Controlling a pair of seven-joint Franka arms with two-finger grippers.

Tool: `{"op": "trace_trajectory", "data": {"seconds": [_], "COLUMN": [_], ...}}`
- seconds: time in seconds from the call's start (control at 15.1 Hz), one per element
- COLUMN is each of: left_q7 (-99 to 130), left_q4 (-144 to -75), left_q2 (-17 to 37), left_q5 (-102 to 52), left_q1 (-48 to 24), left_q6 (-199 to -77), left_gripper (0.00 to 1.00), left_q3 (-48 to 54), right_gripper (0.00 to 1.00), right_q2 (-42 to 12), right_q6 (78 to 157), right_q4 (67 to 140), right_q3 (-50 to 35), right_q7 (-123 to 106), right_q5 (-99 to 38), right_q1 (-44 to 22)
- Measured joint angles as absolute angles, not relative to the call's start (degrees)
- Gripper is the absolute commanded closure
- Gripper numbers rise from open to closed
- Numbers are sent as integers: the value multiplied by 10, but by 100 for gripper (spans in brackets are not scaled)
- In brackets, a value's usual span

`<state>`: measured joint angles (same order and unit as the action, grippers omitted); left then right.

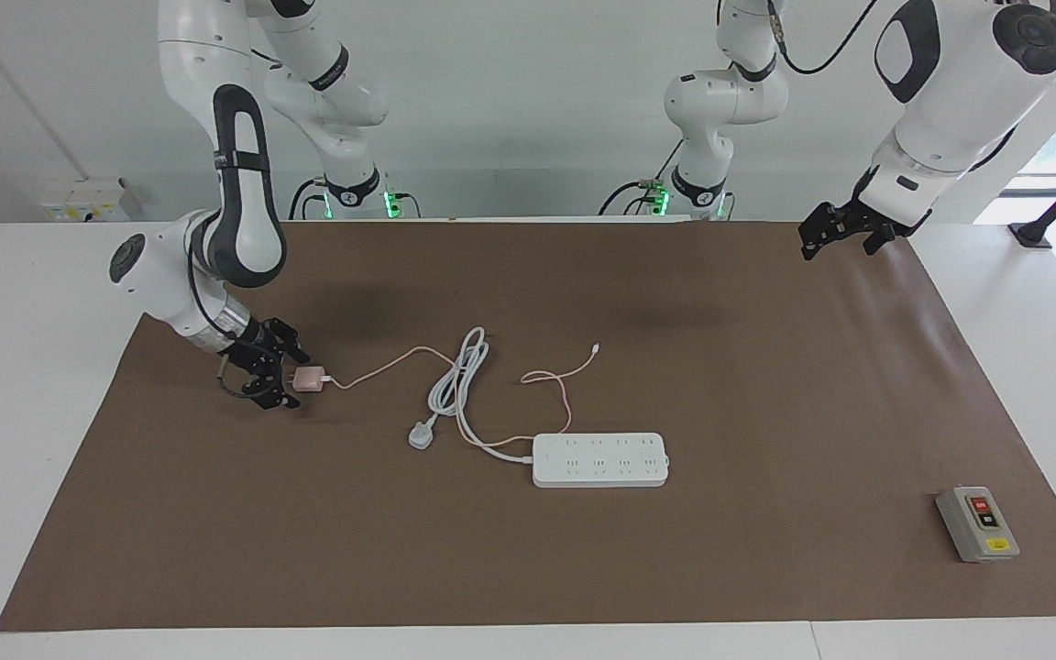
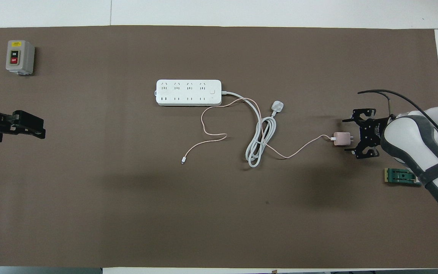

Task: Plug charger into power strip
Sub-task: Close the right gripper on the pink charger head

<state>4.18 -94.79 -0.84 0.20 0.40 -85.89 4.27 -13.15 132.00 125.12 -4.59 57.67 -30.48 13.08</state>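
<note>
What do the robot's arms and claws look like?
Both arms are glossy white with rounded shells, dark grey or black bands at the joints, and black cables running along them. Green lights glow near their bases. Each end effector, the right and the left, is black, skeletal-looking metal with two thin fingers.

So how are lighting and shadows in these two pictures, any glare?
Facing view: even light, two soft arm shadows on the brown mat, bright window glare at the upper corner by the left arm. Overhead view: two broad soft shadows nearer the robots than the power strip; no glare.
</note>
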Motion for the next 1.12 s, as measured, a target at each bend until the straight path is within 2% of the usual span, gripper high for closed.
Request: {"op": "trace_trajectory", "data": {"seconds": [0.26, 0.92, 1.12], "left_q7": [42, 42, 42], "left_q4": [-948, -948, -948], "left_q2": [-8, -8, -8], "left_q5": [2, 2, 2], "left_q1": [4, 4, 4], "left_q6": [-859, -859, -859], "left_gripper": [0, 0, 0], "left_q3": [43, 43, 43], "right_gripper": [0, 0, 6], "right_q2": [-133, -144, -145], "right_q6": [1297, 1296, 1296], "right_q4": [1244, 1241, 1241], "right_q3": [-47, -46, -46], "right_q7": [577, 576, 576], "right_q5": [-305, -305, -305], "right_q1": [130, 131, 131]}}
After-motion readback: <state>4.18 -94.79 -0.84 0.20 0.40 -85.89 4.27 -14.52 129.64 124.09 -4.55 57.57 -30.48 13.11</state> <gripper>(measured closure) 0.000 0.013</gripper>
